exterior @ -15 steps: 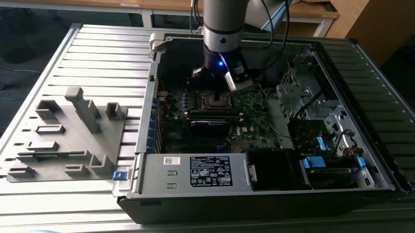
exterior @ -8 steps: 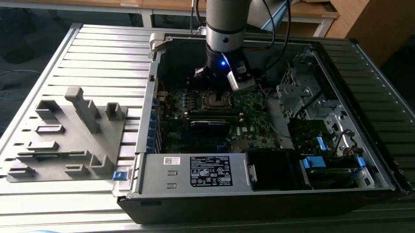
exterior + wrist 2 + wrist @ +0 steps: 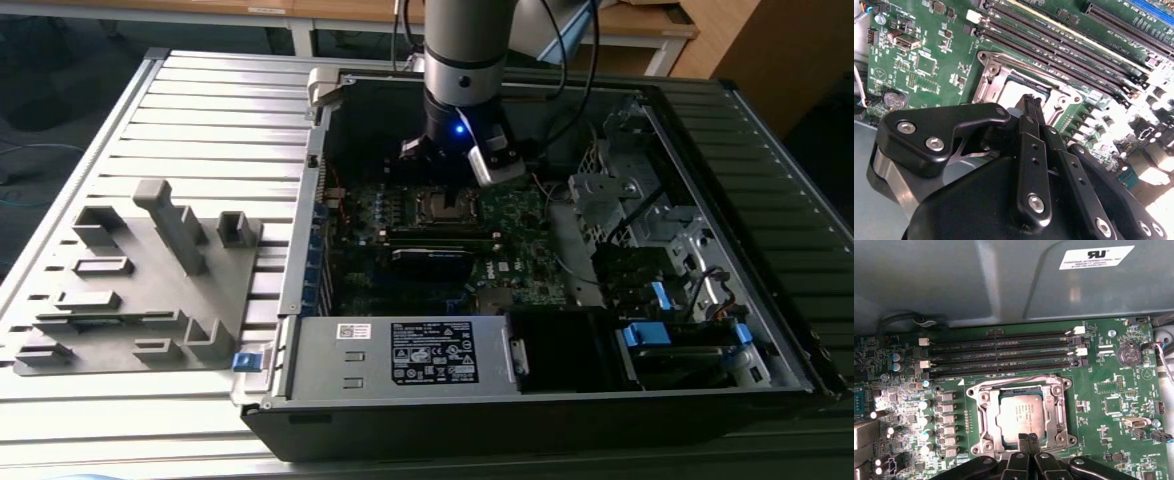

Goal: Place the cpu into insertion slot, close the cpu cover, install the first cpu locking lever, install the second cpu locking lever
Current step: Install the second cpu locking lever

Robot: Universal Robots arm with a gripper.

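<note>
The cpu (image 3: pixel 1019 412), a flat silver-grey square, lies in its socket on the green motherboard (image 3: pixel 1104 385). The silvery cpu cover (image 3: pixel 985 415) lies flat around it as a frame. A thin wire locking lever (image 3: pixel 1019 379) runs along the socket edge beside the memory slots. My gripper (image 3: pixel 1027 438) is shut with nothing between its black fingers, its tips just above the socket edge farthest from the memory slots. In the second wrist view the gripper (image 3: pixel 1030 100) hovers over the cpu (image 3: pixel 1016 90) and the cover (image 3: pixel 990 75). In the exterior view the arm (image 3: pixel 461 60) reaches down over the socket (image 3: pixel 441 205).
The open computer case (image 3: pixel 400 355) lies on a ribbed metal table, its walls all around the board. Several memory slots (image 3: pixel 1004 357) run beside the socket. A grey fixture plate (image 3: pixel 134 280) sits at the exterior view's left. Drive bays and cables (image 3: pixel 641 230) crowd the right.
</note>
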